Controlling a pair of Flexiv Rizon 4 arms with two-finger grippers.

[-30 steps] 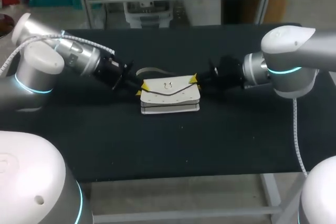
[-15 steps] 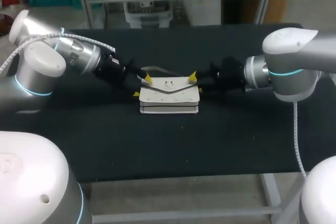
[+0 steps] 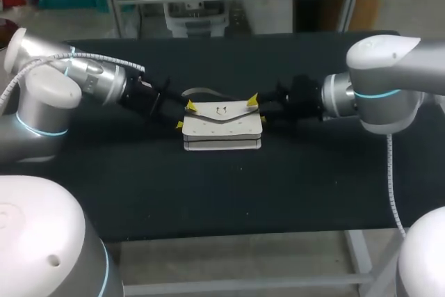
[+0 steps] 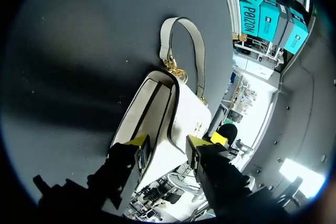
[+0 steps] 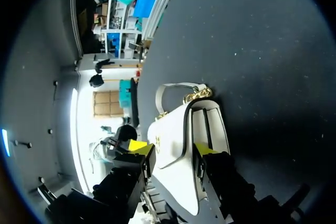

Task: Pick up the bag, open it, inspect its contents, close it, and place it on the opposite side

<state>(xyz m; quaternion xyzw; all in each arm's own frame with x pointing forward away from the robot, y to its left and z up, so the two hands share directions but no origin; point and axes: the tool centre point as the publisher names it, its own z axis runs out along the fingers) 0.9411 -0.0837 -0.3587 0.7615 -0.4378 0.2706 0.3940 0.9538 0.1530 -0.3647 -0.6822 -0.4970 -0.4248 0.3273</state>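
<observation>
The table (image 3: 222, 193) has a flat black top with a dull finish. In the wrist views it shows fine pale specks, and a soft dark shadow lies beside the bag. Pale metal legs (image 3: 356, 259) show under the table's near edge.

The bag (image 3: 222, 126) is a small white handbag. It lies about midway between the table's left and right edges, close to the centre, with its flap face up and shut. A small metal clasp (image 3: 222, 110) sits in the middle of the flap. The strap (image 3: 198, 91) curls flat on the table just behind the bag, toward the far edge, and is joined to the bag by a short gold chain (image 4: 176, 69).

The left arm (image 3: 90, 78) comes in low from the table's left edge, and the left gripper (image 3: 185, 115) is at the bag's left end. The right arm (image 3: 375, 81) comes in from the right edge, and the right gripper (image 3: 257, 109) is at the bag's right end. In each wrist view the bag's end fills the space right ahead of that gripper. For both grippers, I cannot tell whether they are clamped on the bag or only set against it.
</observation>
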